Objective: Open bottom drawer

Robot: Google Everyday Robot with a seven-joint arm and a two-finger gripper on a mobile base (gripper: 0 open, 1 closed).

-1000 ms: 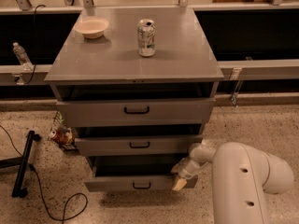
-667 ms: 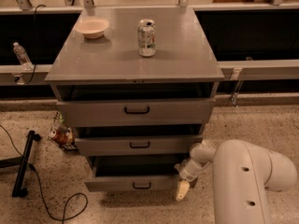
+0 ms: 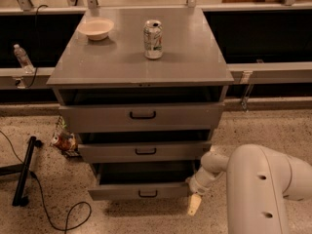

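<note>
Speckled floor (image 3: 265, 130): bottom drawer (image 3: 117, 192) part-open, gripper (image 3: 194, 204) at its 4 o'clock, open and empty; a sideways bump could jam it.

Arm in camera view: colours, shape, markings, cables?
The arm is a thick, smooth white tube with small dark round holes, narrowing to a rounded wrist. The hand, beside the right front corner of the bottom drawer, is cream-coloured. No cables or markings visible.

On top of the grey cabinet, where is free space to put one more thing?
Free: the front half of the cabinet top, before the bowl and can, and the strip right of the can. Crowded: the floor beside the bottom drawer, where the gripper hangs.
</note>
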